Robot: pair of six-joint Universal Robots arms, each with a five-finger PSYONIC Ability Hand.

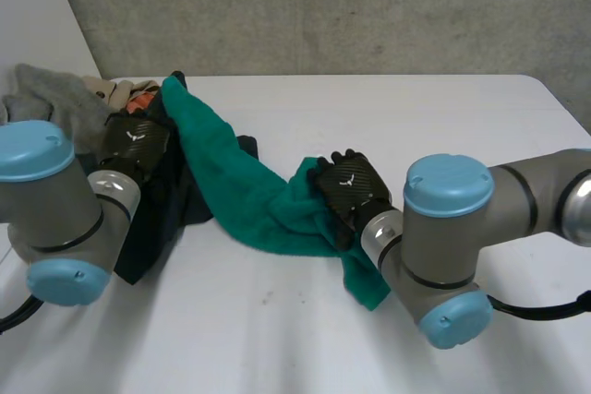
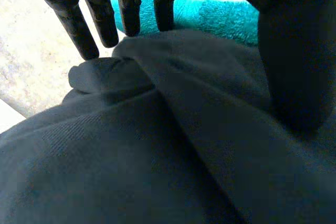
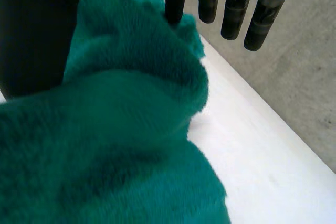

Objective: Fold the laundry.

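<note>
Head view: a green towel (image 1: pixel 249 200) trails from the laundry pile (image 1: pixel 46 89) across the white table (image 1: pixel 416 117).
The right hand (image 1: pixel 346 186) rests on the towel's bunched near end, its fingers (image 3: pixel 233 9) straight and spread, one touching the plush. The left hand (image 1: pixel 137 140) lies straight-fingered on a dark garment (image 2: pixel 157 145) by the towel's far end. The towel looks thick, soft, light and floppy, so it will likely sag. A corner or edge should give a better hold than the bunched middle.
</note>
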